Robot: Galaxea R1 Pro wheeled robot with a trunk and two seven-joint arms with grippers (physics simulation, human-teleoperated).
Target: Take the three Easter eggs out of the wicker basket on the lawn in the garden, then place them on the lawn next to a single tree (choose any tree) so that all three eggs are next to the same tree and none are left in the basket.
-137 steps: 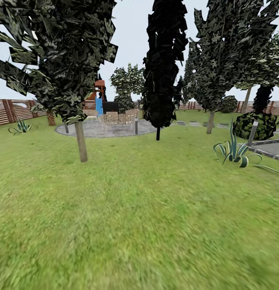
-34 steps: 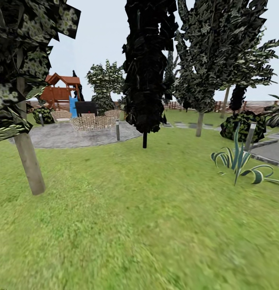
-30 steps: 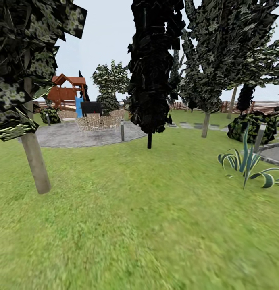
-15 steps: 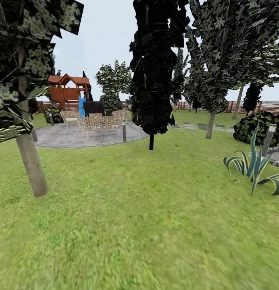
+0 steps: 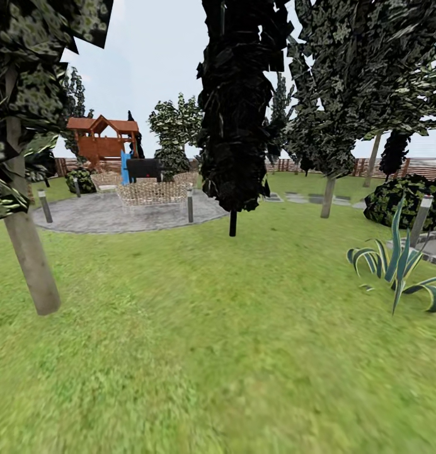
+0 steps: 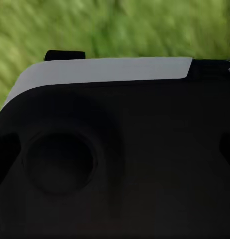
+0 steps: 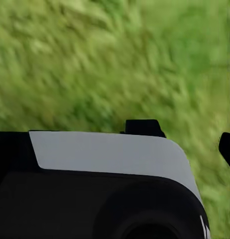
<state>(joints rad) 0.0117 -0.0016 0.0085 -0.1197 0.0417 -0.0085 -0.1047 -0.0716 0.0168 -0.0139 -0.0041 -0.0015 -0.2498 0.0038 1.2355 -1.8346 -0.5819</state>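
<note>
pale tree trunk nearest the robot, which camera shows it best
The head view: the pale trunk stands at the picture's left, rising from the lawn into dark leaf clumps. Both wrist views look down at blurred grass past the robot's own black and white body, with no trunk.

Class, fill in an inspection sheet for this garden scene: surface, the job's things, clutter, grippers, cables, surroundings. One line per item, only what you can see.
Surface: lawn, flat green grass, with a grey paved patch further back.
Job's things: tree with a pale slim trunk at near left, another further off at right; eggs and basket: nothing seen.
Clutter: striped spiky plant on the grass at right; short posts by the paving.
Grippers: jaws not seen; the wrist views show dark robot housing over grass.
Cables: nothing seen.
Surroundings: black conifer in the middle, wicker seats on the paving, red playhouse, slat fence, dark bush at right.
</note>
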